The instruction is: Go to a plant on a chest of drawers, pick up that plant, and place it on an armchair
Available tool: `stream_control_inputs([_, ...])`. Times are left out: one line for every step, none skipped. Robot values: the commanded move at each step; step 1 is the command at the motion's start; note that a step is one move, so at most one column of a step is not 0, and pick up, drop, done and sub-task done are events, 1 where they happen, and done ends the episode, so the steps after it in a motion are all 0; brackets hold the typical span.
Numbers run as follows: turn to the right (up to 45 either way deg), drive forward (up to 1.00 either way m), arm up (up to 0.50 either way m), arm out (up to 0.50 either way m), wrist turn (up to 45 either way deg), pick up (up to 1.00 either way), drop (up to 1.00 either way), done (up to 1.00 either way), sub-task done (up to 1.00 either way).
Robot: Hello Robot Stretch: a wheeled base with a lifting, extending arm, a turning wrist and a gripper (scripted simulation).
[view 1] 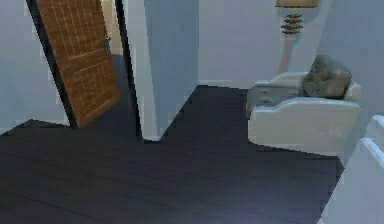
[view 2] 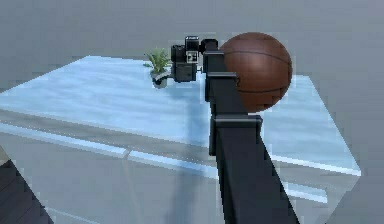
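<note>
A small green plant [view 2: 156,64] in a light grey pot stands on the pale blue-white top of the chest of drawers [view 2: 90,98], toward its far side. My arm [view 2: 240,150] reaches up over that top, and the gripper [view 2: 169,70] lies right at the plant. With the plant standing on the surface at the fingers, I cannot tell whether the gripper holds anything. A white armchair [view 1: 300,120] with a grey cushion [view 1: 327,76] stands at the forward view's right, against the wall.
A brown ball [view 2: 258,70] rests on the chest top just right of the arm. A wooden door [view 1: 80,60] stands ajar at the forward view's left, beside a wall partition [view 1: 160,65]. A floor lamp [view 1: 292,25] rises behind the armchair. Dark floor [view 1: 150,175] stretches ahead.
</note>
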Motion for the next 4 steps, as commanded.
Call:
stream_control_inputs([0.0, 0.0, 0.0, 0.0, -45.0, 0.0, 0.0, 0.0, 0.0])
stream_control_inputs([0.0, 0.0, 0.0, 0.0, -45.0, 0.0, 0.0, 0.0, 0.0])
stream_control_inputs([0.0, 0.0, 0.0, 0.0, -24.0, 0.0, 0.0, 0.0, 0.0])
stream_control_inputs([0.0, 0.0, 0.0, -0.44, 0.0, 0.0, 0.0, 0.0, 0.0])
